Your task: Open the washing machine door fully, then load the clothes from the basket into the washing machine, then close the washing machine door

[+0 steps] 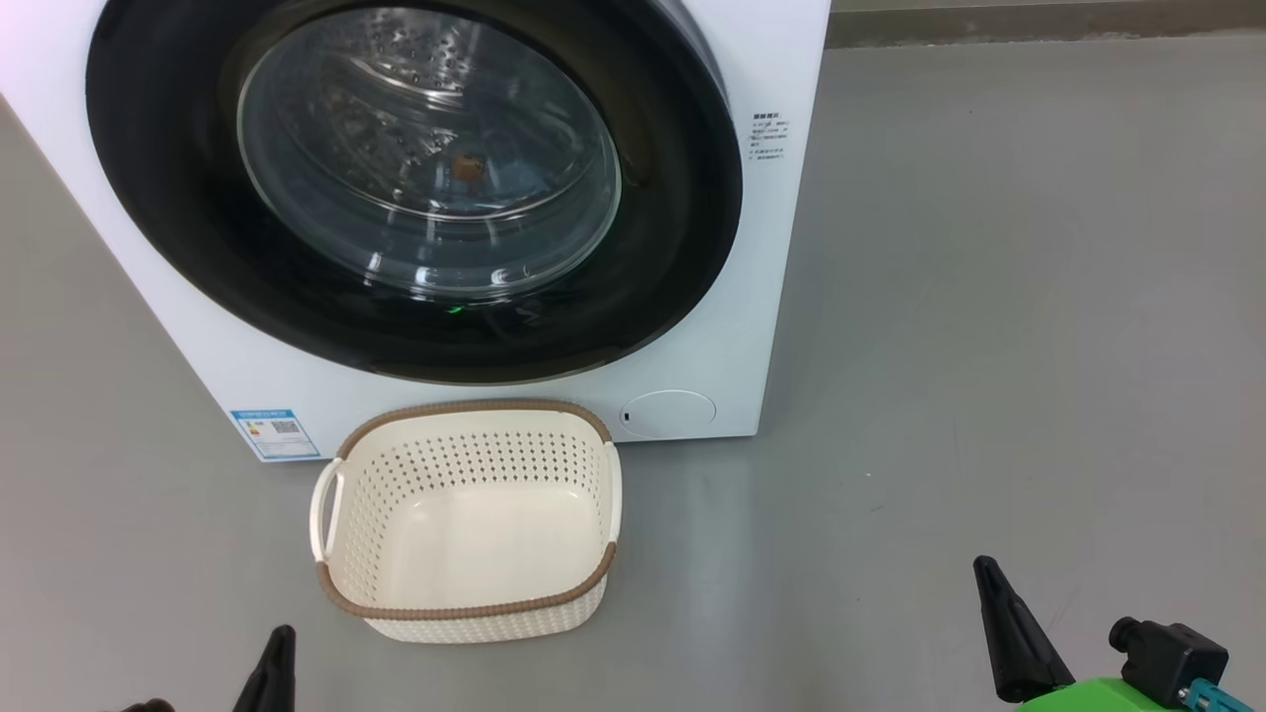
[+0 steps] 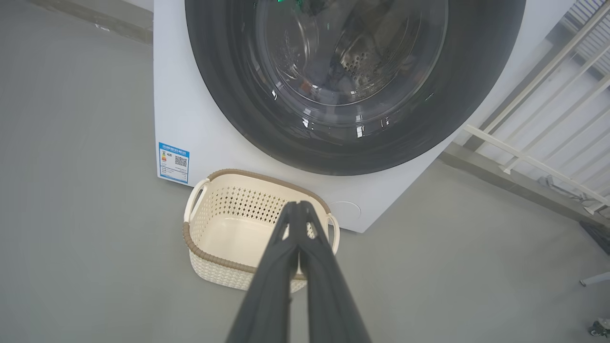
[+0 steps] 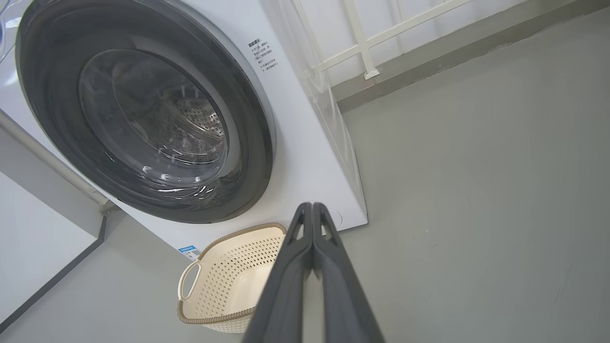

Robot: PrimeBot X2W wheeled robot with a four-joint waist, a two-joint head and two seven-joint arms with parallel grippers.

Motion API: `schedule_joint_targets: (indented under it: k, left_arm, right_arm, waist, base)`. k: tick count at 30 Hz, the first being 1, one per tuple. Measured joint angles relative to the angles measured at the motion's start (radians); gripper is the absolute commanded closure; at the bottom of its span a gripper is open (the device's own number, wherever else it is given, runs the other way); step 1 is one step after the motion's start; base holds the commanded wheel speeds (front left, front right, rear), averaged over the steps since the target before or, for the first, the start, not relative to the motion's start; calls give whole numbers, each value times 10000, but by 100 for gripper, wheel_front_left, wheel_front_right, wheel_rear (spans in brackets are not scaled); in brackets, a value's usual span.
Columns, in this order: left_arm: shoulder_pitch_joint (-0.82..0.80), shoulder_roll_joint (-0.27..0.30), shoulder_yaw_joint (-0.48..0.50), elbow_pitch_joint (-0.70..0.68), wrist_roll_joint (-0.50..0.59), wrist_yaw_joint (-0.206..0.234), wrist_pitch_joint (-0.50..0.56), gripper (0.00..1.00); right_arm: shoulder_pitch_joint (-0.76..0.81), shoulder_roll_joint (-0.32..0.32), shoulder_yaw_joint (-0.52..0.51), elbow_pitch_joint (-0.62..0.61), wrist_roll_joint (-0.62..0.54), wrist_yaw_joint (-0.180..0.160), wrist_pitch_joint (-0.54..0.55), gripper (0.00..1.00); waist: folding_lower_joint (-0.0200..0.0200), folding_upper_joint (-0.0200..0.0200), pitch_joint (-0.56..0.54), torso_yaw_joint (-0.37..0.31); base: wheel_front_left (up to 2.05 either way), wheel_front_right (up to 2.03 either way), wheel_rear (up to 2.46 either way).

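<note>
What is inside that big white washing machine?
Through the clear glass of the closed round glossy black door, a perforated steel drum shows, with a small orange-and-blue patch, possibly fabric. The door's black ring and reflections hide the rest.

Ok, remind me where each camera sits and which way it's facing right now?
Head view: on the head, looking forward and down at the closed washing machine door and empty basket; left hand and right hand tips at the bottom edge.
Left wrist view: on the left wrist, facing door and basket along its shut fingers.
Right wrist view: on the right wrist, along its shut fingers, seeing both from the right side.
Shared: all three show door and basket.
</note>
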Motion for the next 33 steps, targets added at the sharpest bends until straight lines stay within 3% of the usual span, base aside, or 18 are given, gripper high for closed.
schedule_joint_targets:
  k: [33]
  left_arm:
    - [-488,-408,470,274,-3049,0,871,100]
  right_arm:
    - [-243,-88,-240,125,3572,0,836,100]
  waist:
    - [0,0,-34,-129]
  base:
    - [0,0,0]
